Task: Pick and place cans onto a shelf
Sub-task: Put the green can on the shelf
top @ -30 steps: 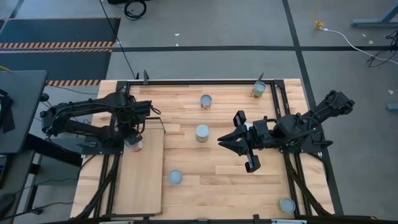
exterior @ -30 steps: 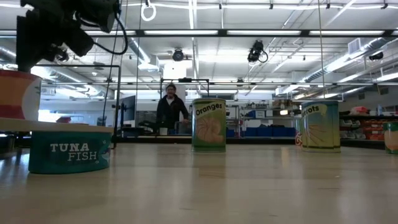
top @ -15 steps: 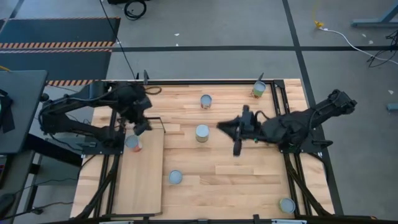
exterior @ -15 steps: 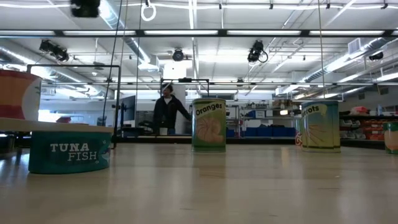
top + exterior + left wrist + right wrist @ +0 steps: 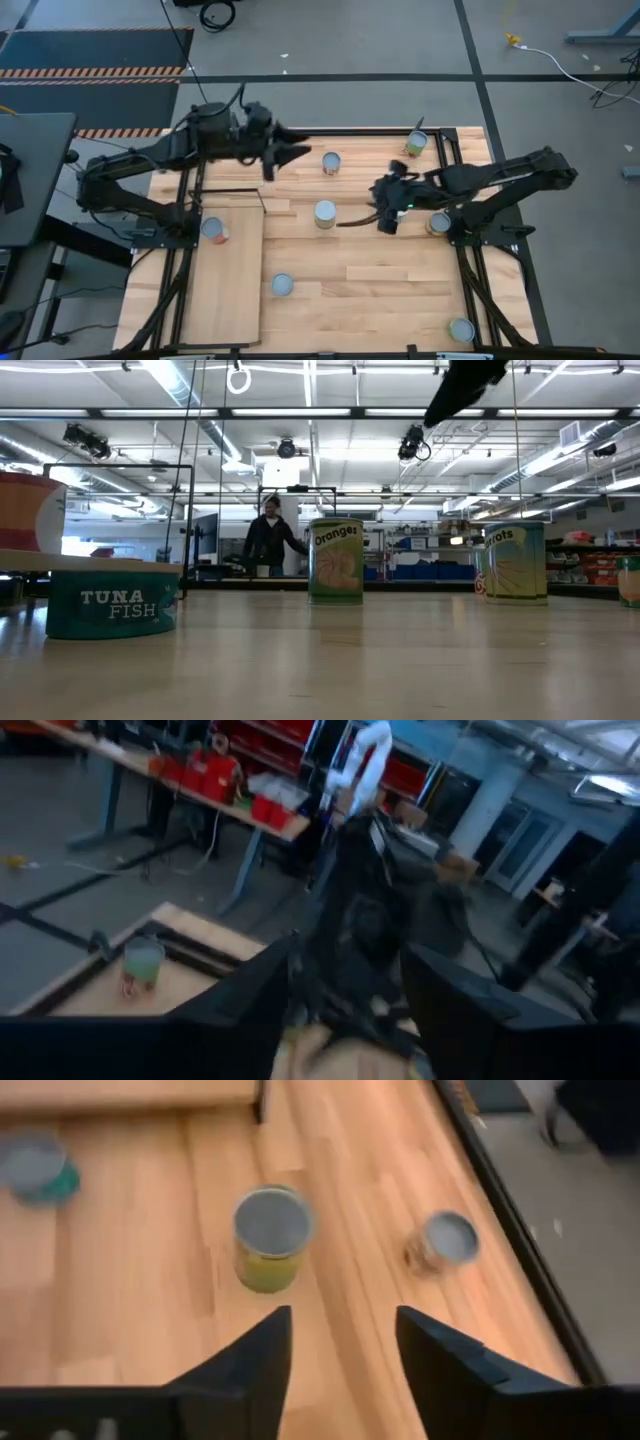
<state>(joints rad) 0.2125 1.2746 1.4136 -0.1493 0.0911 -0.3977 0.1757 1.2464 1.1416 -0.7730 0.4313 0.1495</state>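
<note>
Several small cans with grey lids stand on the planked table. One can (image 5: 213, 231) stands on the pale shelf board (image 5: 225, 290), near its black wire frame (image 5: 232, 192). My left gripper (image 5: 288, 153) is open and empty, raised high near the far edge, left of a can (image 5: 331, 163). My right gripper (image 5: 360, 217) is open and empty, just right of the middle can (image 5: 325, 214). In the right wrist view that can (image 5: 271, 1237) stands ahead of the gripper (image 5: 340, 1365).
Other cans (image 5: 438, 223) stand at the far right (image 5: 416, 143), beside the right arm, near the front (image 5: 283, 285) and at the front right corner (image 5: 461, 330). A black frame rail (image 5: 455, 180) runs along the table's right side. A person (image 5: 270, 540) stands in the room beyond.
My left gripper has left the can standing on the board, risen, and swung toward the far edge and the right, toward the far middle can. My right gripper has turned about its wrist and moved down and toward the far edge.
</note>
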